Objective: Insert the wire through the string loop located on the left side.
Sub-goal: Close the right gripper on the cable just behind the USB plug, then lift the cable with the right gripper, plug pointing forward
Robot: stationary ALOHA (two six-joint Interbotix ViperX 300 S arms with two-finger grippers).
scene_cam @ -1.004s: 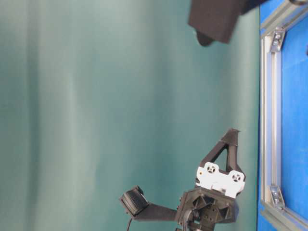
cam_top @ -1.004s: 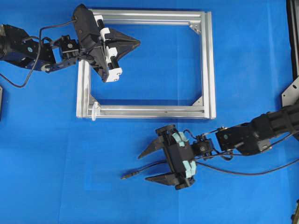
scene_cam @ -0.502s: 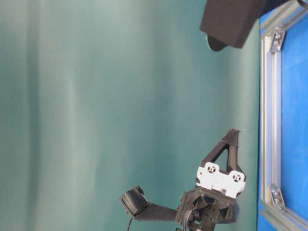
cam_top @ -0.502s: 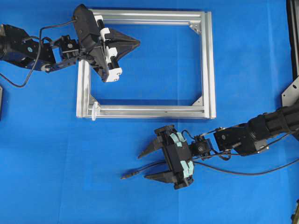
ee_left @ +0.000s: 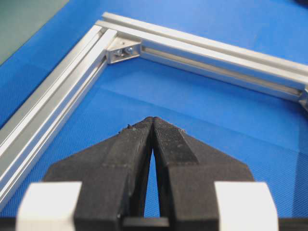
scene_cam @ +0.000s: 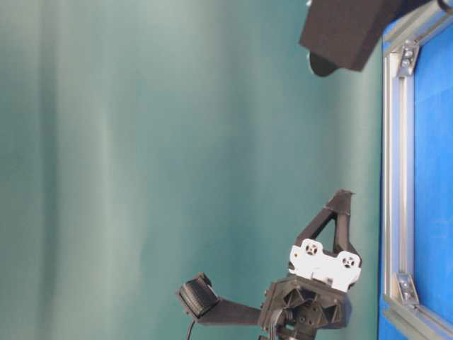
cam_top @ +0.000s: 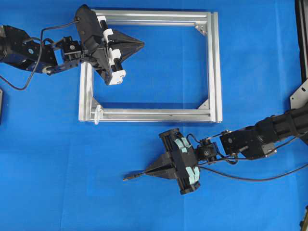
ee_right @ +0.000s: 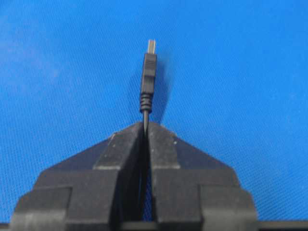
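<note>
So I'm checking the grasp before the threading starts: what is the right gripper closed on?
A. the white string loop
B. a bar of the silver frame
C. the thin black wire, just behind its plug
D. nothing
C: the right gripper has its jaws shut on the wire, with the plug sticking out ahead of the tips.

You're clearly looking at a robotics lab bench here, not anybody's home. The whole tabletop (cam_top: pixel 250 57) is covered in plain bright blue cloth, and a flat teal backdrop (scene_cam: pixel 141 142) fills the table-level view like a test booth. Two black robot arms reach in from the left and right edges of the overhead frame, and a bare silver aluminium frame (cam_top: pixel 215 67) lies in the upper middle. A metal rig edge shows at far right.
</note>
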